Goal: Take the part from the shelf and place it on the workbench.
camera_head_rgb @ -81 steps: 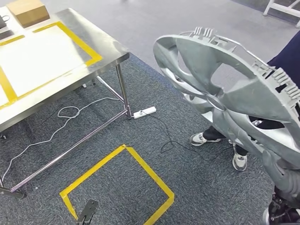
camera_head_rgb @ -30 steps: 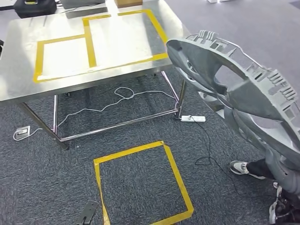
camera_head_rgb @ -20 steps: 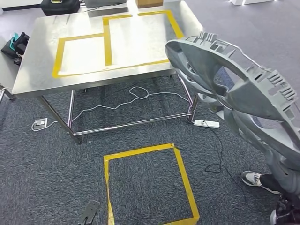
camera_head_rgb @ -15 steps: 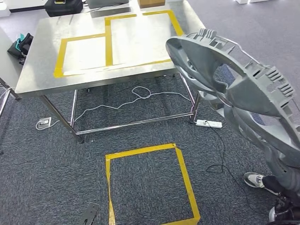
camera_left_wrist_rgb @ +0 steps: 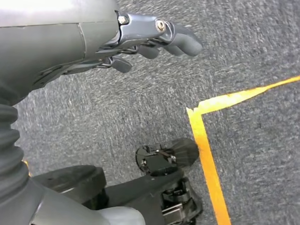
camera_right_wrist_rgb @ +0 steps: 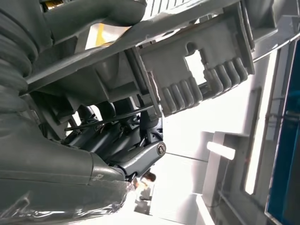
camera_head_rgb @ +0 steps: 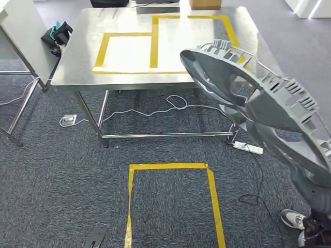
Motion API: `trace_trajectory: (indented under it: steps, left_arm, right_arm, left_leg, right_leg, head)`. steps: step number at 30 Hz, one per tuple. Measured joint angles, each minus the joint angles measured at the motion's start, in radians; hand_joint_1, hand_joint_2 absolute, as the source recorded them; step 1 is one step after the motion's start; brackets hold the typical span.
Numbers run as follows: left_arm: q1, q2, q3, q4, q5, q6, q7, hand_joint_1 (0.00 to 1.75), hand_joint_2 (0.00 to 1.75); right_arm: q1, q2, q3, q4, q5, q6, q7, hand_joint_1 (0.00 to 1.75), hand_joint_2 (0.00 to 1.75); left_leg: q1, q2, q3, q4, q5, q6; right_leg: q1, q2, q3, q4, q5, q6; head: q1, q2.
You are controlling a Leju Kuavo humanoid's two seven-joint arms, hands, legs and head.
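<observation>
While the large grey part [camera_head_rgb: 269, 111] rides out in front of the body on the right side, well above the carpet, the right robot hand [camera_right_wrist_rgb: 116, 136] grips it from underneath, dark fingers curled up into the ribbed underside. The part is broad and open-framed, and it is held near one edge, so most of it hangs forward past the grasp; my guess is that it will want to tip or twist about that hold if the body sways.

The counter [camera_head_rgb: 74, 67] stands ahead, its steel top marked with yellow tape frames [camera_head_rgb: 154, 36]. From above, the part's leading edge overlaps the counter's near right corner, but I cannot tell whether it is over the top yet or short of it. If it comes in too low, the rim could knock against the counter's edge and lever itself out of the fingers.

A white cable [camera_head_rgb: 156, 111] and a power strip [camera_head_rgb: 247, 148] lie on the carpet under the counter, just past the yellow floor square [camera_head_rgb: 171, 201], and a person's shoe [camera_head_rgb: 293, 219] sits close on the right. Stepping too far forward risks a snag.

The left robot hand [camera_left_wrist_rgb: 155, 37] hangs empty over the carpet, fingers loosely extended, so it gives the part no support.
</observation>
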State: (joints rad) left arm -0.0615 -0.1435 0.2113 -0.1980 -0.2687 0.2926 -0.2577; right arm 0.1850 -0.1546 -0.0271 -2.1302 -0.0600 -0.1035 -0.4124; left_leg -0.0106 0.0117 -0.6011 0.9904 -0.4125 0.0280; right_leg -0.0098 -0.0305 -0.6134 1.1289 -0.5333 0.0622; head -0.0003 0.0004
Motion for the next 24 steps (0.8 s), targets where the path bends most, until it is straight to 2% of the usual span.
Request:
trace_trajectory:
  steps: [1, 2, 3, 4, 5, 6, 7, 8, 9, 10, 11, 13, 15, 18, 22, 24]
  left_arm:
    - [-0.001, -0.001, 0.000, 0.000, 0.001, -0.003, 0.000, 0.00, 1.75]
    - [-0.001, -0.001, 0.001, 0.000, 0.004, -0.007, -0.001, 0.00, 1.75]
    - [0.000, -0.002, 0.001, 0.000, 0.007, -0.012, -0.002, 0.00, 1.75]
    - [0.001, -0.002, 0.003, 0.000, 0.011, -0.016, -0.003, 0.00, 1.75]
    - [0.001, -0.002, 0.005, 0.000, 0.015, -0.020, -0.004, 0.00, 1.75]
    - [0.001, -0.003, 0.008, 0.000, 0.018, -0.024, -0.005, 0.00, 1.75]
    - [0.001, -0.003, 0.010, 0.000, 0.019, -0.029, -0.005, 0.00, 1.75]
    - [0.001, -0.003, 0.012, 0.000, 0.020, -0.034, -0.004, 0.00, 1.75]
    - [0.001, -0.002, 0.012, 0.000, 0.022, -0.041, -0.002, 0.00, 1.75]
    - [0.001, -0.001, 0.014, 0.000, 0.024, -0.048, 0.002, 0.00, 1.75]
    - [0.002, -0.001, 0.015, 0.000, 0.026, -0.057, 0.007, 0.00, 1.75]
    - [0.004, 0.000, 0.018, 0.000, 0.028, -0.075, 0.014, 0.00, 1.75]
    - [0.003, 0.001, 0.019, 0.000, 0.028, -0.091, 0.014, 0.00, 1.75]
    - [0.003, 0.002, 0.019, 0.000, 0.027, -0.128, 0.004, 0.00, 1.75]
    - [0.005, 0.004, 0.019, 0.000, 0.028, -0.183, -0.003, 0.00, 1.75]
    - [0.006, 0.007, 0.019, 0.000, 0.029, -0.202, -0.001, 0.00, 1.75]
  right_arm:
    - [0.000, -0.002, -0.001, 0.000, 0.008, -0.004, 0.000, 1.75, 1.75]
    - [0.000, -0.003, -0.002, 0.000, 0.014, -0.009, 0.001, 1.75, 1.75]
    - [0.000, -0.005, -0.002, 0.000, 0.020, -0.012, 0.001, 1.75, 1.75]
    - [0.000, -0.008, -0.004, 0.000, 0.027, -0.016, 0.000, 1.75, 1.75]
    - [0.000, -0.011, -0.006, 0.000, 0.037, -0.021, 0.000, 1.75, 1.75]
    - [-0.001, -0.015, -0.009, 0.000, 0.051, -0.026, -0.001, 1.75, 1.75]
    - [-0.002, -0.020, -0.012, 0.000, 0.068, -0.032, -0.001, 1.75, 1.75]
    - [-0.003, -0.026, -0.016, 0.000, 0.087, -0.038, -0.001, 1.75, 1.75]
    - [-0.005, -0.033, -0.020, 0.000, 0.106, -0.044, 0.000, 1.75, 1.75]
    - [-0.007, -0.039, -0.024, 0.000, 0.121, -0.049, 0.002, 1.75, 1.75]
    - [-0.008, -0.046, -0.028, 0.000, 0.134, -0.053, 0.005, 1.75, 1.75]
    - [-0.014, -0.060, -0.036, 0.000, 0.156, -0.059, 0.012, 1.75, 1.75]
    - [-0.023, -0.075, -0.044, 0.002, 0.175, -0.064, 0.015, 1.75, 1.75]
    - [-0.032, -0.105, -0.061, 0.005, 0.226, -0.077, 0.022, 1.75, 1.75]
    - [-0.041, -0.169, -0.102, 0.016, 0.338, -0.099, 0.038, 1.75, 1.75]
    - [-0.048, -0.198, -0.125, 0.022, 0.395, -0.110, 0.045, 1.75, 1.75]
  left_leg:
    - [0.001, -0.006, 0.000, 0.000, 0.000, 0.002]
    - [0.000, -0.012, 0.000, 0.000, -0.001, 0.004]
    - [0.000, -0.018, 0.001, 0.001, -0.001, 0.004]
    - [0.000, -0.022, 0.003, 0.001, -0.002, 0.004]
    - [0.001, -0.026, 0.005, 0.001, -0.003, 0.003]
    - [0.002, -0.031, 0.008, 0.002, -0.005, 0.001]
    - [0.001, -0.034, 0.010, 0.004, -0.007, -0.003]
    - [-0.001, -0.037, 0.010, 0.007, -0.009, -0.007]
    - [-0.003, -0.039, 0.008, 0.010, -0.010, -0.011]
    - [-0.005, -0.040, 0.005, 0.012, -0.009, -0.009]
    - [-0.006, -0.040, 0.003, 0.013, -0.007, -0.004]
    - [-0.006, -0.040, 0.002, 0.010, -0.003, 0.010]
    - [-0.006, -0.040, 0.004, 0.005, -0.001, 0.014]
    - [-0.005, -0.040, 0.005, -0.001, 0.002, 0.006]
    - [-0.003, -0.040, 0.004, -0.004, 0.004, -0.021]
    - [-0.002, -0.040, 0.003, -0.004, 0.004, -0.025]
  right_leg:
    - [0.000, 0.016, -0.034, 0.069, -0.031, 0.002]
    - [0.000, 0.023, -0.068, 0.133, -0.054, 0.004]
    - [0.000, 0.026, -0.091, 0.171, -0.060, 0.005]
    - [0.000, 0.026, -0.097, 0.173, -0.046, 0.006]
    - [-0.001, 0.026, -0.082, 0.134, -0.014, 0.006]
    - [-0.002, 0.026, -0.052, 0.067, 0.027, 0.007]
    - [-0.003, 0.028, -0.019, -0.002, 0.055, 0.008]
    - [-0.004, 0.031, 0.009, -0.057, 0.074, 0.006]
    - [-0.005, 0.034, 0.025, -0.089, 0.081, 0.002]
    - [-0.005, 0.037, 0.030, -0.099, 0.078, -0.001]
    - [-0.005, 0.038, 0.030, -0.102, 0.081, -0.006]
    - [-0.004, 0.039, 0.027, -0.102, 0.083, -0.007]
    - [-0.003, 0.040, 0.027, -0.102, 0.083, -0.011]
    - [0.000, 0.039, 0.026, -0.102, 0.082, -0.018]
    - [0.001, 0.038, 0.024, -0.101, 0.083, -0.022]
    - [0.001, 0.038, 0.023, -0.101, 0.083, -0.023]
  head:
    - [0.003, 0.000]
    - [0.004, 0.000]
    - [0.004, 0.000]
    - [0.004, 0.000]
    - [0.004, 0.000]
    - [0.004, 0.000]
    - [0.005, 0.000]
    - [0.005, 0.000]
    - [0.004, 0.000]
    - [0.003, 0.000]
    - [0.002, 0.000]
    - [0.001, 0.000]
    - [0.001, 0.000]
    - [0.001, 0.000]
    - [0.002, 0.000]
    - [0.002, 0.000]
